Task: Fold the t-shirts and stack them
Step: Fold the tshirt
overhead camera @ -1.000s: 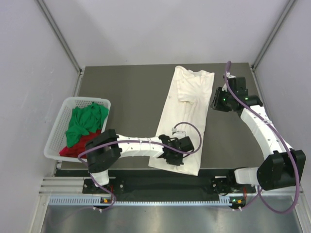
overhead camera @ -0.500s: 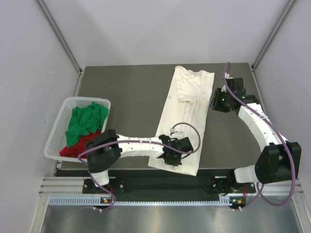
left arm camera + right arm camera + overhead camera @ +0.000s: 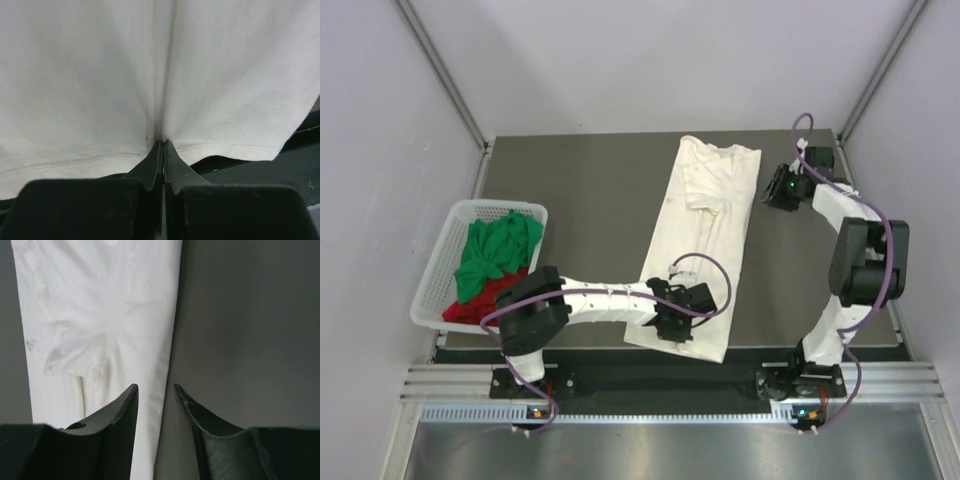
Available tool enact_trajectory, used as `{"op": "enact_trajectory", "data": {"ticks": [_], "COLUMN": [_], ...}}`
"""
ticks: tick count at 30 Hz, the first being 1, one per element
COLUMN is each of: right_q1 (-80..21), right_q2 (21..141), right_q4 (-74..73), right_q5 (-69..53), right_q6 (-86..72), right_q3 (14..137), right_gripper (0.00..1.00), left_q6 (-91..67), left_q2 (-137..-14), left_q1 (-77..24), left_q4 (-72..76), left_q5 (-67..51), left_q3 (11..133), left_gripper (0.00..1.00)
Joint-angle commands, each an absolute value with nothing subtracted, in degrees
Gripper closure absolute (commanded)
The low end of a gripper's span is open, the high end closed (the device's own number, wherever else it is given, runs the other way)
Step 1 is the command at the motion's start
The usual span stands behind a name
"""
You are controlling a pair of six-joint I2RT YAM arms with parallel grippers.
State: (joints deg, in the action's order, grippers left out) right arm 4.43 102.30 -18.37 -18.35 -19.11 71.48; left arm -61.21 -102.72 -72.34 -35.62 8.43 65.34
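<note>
Right claw has come down farther out, parted, empty, tee edge just to its left. Left claw clamps the near hem; drag one-handed and the fold could skew.

Open table between basket and cream-white t-shirt; the left arm bars the near edge.

Long, folded cream-white t-shirt is lying stretched away from the left gripper pinching its hem; green t-shirt and red t-shirt are lying bunched far to its left.
</note>
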Motion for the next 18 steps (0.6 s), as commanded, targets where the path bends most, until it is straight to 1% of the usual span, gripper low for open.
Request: {"op": "enact_trajectory", "data": {"ticks": [1, 3, 4, 7, 11, 13, 16, 18], "right_q1": [2.5, 0.4, -3.3, -9.1, -14.6, -16.7, -18.3, -19.2], "right_q2": [105.5, 105.6, 106.0, 108.6, 113.6, 116.2, 120.1, 122.3], "right_q4": [-15.1, -17.0, -17.6, -19.6, -22.1, -22.4, -23.2, -26.1], "right_q5": [-21.5, -16.9, -11.7, -4.8, 1.6, 2.7, 0.5, 0.9], "right_q6": [-17.9, -17.8, -17.0, -14.1, -8.9, -6.1, -3.3, -1.0], "right_q3": [78.7, 80.5, 81.1, 85.0, 91.6, 93.7, 98.7, 103.9], "right_gripper": [0.66, 0.66, 0.64, 0.63, 0.63, 0.62, 0.62, 0.61], "left_q6": [-61.6, -61.8, -61.8, -62.1, -62.2, -62.6, -62.8, -62.9], "left_q2": [-102.3, -102.1, -102.0, -101.9, -101.0, -100.0, -97.9, -96.9], "left_q1": [-72.7, -72.7, -72.7, -72.7, -72.7, -72.8, -72.7, -72.7], "left_q4": [-36.0, -34.9, -34.5, -34.1, -34.3, -34.1, -31.5, -30.0], "left_q5": [7.7, 7.3, 6.9, 6.9, 7.6, 7.9, 7.8, 7.6], "left_q3": [64.7, 64.5, 64.4, 64.4, 63.6, 62.8, 61.5, 60.2], "left_gripper": [1.00, 1.00, 1.00, 1.00, 0.99, 0.98, 0.96, 0.96]}}
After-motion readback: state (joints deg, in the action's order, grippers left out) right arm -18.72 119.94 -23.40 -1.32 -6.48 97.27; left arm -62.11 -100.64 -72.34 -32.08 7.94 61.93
